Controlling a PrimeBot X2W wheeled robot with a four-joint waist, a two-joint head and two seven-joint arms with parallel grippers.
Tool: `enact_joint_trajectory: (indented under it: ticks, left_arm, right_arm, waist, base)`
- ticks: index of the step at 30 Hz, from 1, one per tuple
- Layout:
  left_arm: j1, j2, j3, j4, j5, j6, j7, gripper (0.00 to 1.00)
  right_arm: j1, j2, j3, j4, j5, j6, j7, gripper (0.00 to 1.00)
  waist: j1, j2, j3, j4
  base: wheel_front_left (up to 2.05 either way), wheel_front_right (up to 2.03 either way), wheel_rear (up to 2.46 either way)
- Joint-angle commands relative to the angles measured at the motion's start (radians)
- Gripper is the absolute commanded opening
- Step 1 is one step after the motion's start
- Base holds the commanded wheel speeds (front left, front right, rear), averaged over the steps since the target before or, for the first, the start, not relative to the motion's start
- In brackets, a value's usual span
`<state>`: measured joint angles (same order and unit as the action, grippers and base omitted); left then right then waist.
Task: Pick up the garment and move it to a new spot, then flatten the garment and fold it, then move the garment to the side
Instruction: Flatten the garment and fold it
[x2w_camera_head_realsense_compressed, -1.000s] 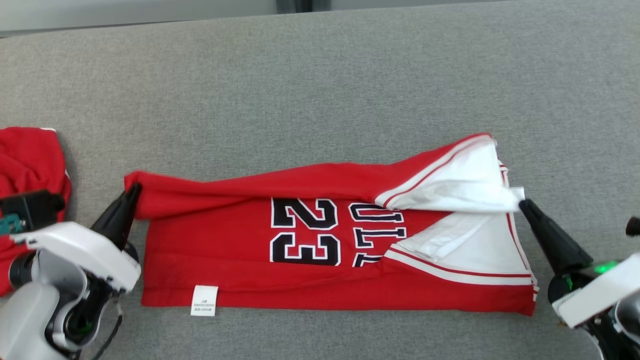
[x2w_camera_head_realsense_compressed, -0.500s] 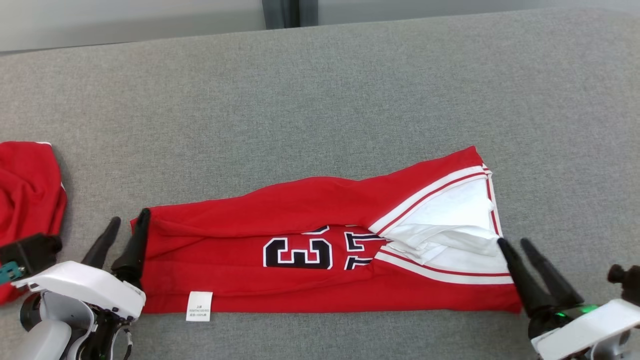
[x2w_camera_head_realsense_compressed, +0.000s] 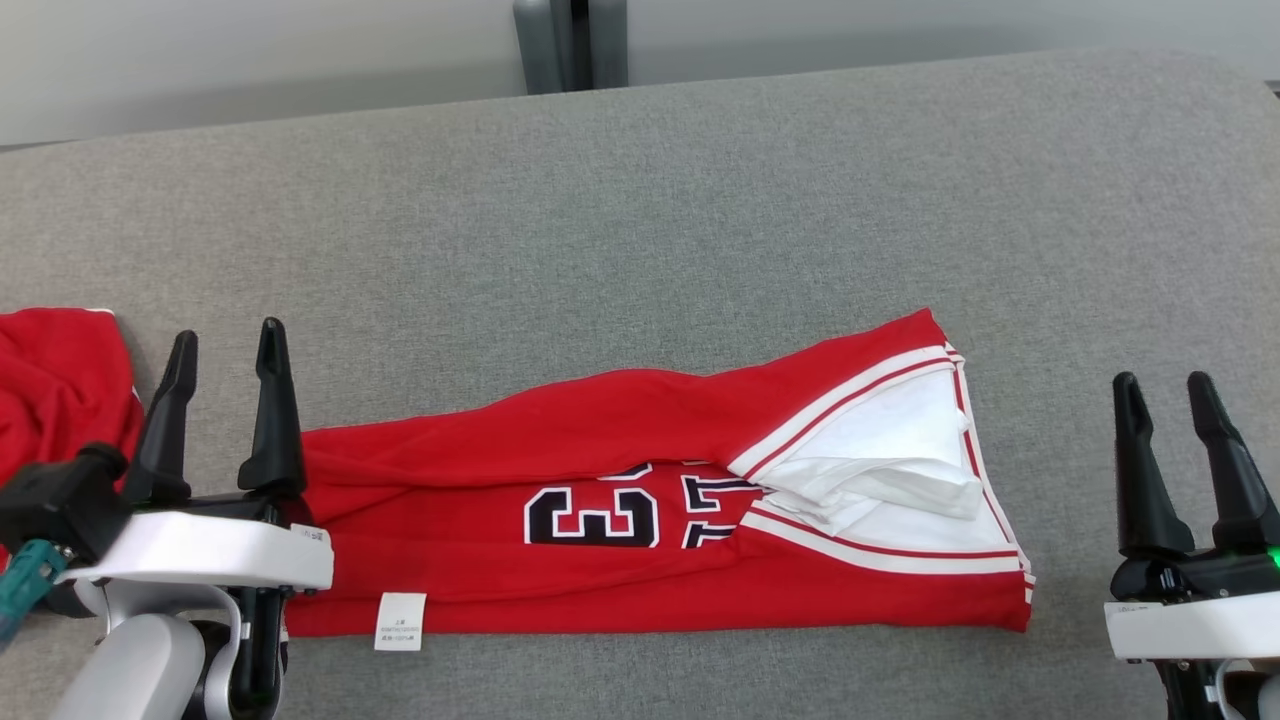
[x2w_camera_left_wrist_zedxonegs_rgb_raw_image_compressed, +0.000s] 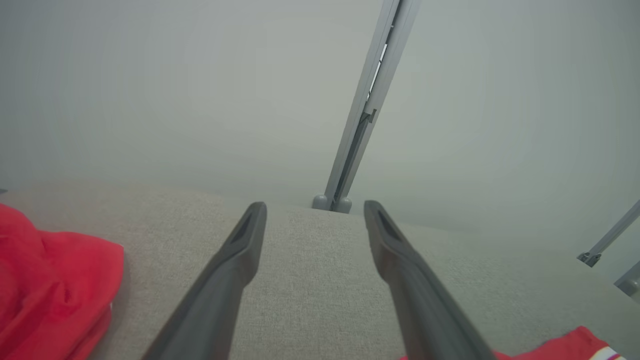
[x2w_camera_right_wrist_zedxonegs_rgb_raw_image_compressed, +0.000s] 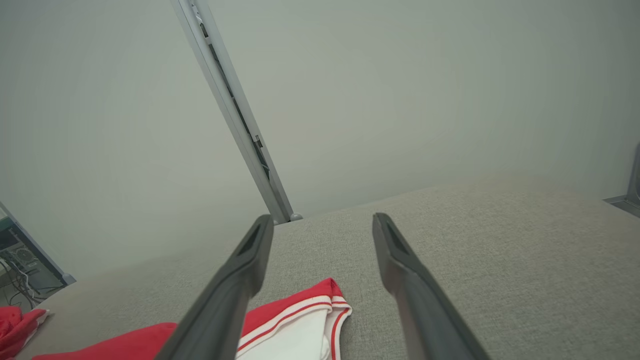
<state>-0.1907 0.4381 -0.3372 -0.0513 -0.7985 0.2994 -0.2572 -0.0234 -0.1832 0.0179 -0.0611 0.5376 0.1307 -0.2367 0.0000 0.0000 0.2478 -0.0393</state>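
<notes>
Garment (x2w_camera_head_realsense_compressed: 600, 480) is lying folded lengthwise mid-table (x2w_camera_head_realsense_compressed: 640, 200). Left gripper (x2w_camera_head_realsense_compressed: 228, 338) at its 9 o'clock and right gripper (x2w_camera_head_realsense_compressed: 1160, 380) at 3 o'clock are both gaping, holding nothing. Farther, at 2 o'clock, white lining (x2w_camera_head_realsense_compressed: 880, 470) is bunching, likely risking crooked creases when folding.

Garment (x2w_camera_head_realsense_compressed: 560, 430) red, centre frame; numerals black, outlined white; trim white with red stripe; lining white; label (x2w_camera_head_realsense_compressed: 400, 621) white; bench (x2w_camera_head_realsense_compressed: 640, 200) grey, flecked weave; second cloth (x2w_camera_head_realsense_compressed: 50, 390) far left red; left gripper (x2w_camera_head_realsense_compressed: 228, 335), right gripper (x2w_camera_head_realsense_compressed: 1161, 382): jaws black, housings white.
</notes>
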Motion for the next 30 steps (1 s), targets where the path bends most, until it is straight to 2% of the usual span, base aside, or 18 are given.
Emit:
enact_joint_trajectory:
  ticks: [1, 4, 7, 15, 30]
  left_arm:
    - [0.021, 0.004, 0.008, -0.019, 0.057, 0.032, -0.006, 1.0]
    - [0.036, 0.013, 0.007, -0.04, 0.16, 0.069, -0.007, 1.0]
    - [0.073, 0.017, 0.003, -0.025, 0.215, 0.072, -0.006, 1.0]
    - [0.11, 0.023, -0.023, 0.026, 0.235, 0.037, -0.006, 1.0]
    - [0.059, 0.03, -0.049, 0.038, 0.252, 0.029, 0.009, 1.0]
  right_arm:
    - [-0.007, 0.026, -0.023, -0.009, -0.043, 0.0, 0.01, 1.0]
    - [-0.007, 0.055, -0.044, -0.01, -0.1, 0.0, 0.021, 1.0]
    - [-0.003, 0.071, -0.055, -0.007, -0.142, 0.0, 0.035, 1.0]
    - [0.008, 0.075, -0.047, 0.026, -0.232, 0.0, 0.08, 1.0]
    - [0.003, 0.074, -0.062, 0.03, -0.284, 0.0, 0.113, 1.0]
  waist:
    - [0.0, 0.0, -0.009, 0.007]
    - [0.0, 0.0, -0.018, 0.015]
    - [0.0, 0.0, -0.029, 0.022]
    - [0.0, 0.0, -0.043, 0.045]
    - [0.0, 0.0, -0.037, 0.061]
  base:
    - [0.0, 0.0, 0.0]
    - [0.0, 0.0, 0.0]
    - [0.0, 0.0, 0.0]
    - [0.0, 0.0, 0.0]
    - [0.0, 0.0, 0.0]
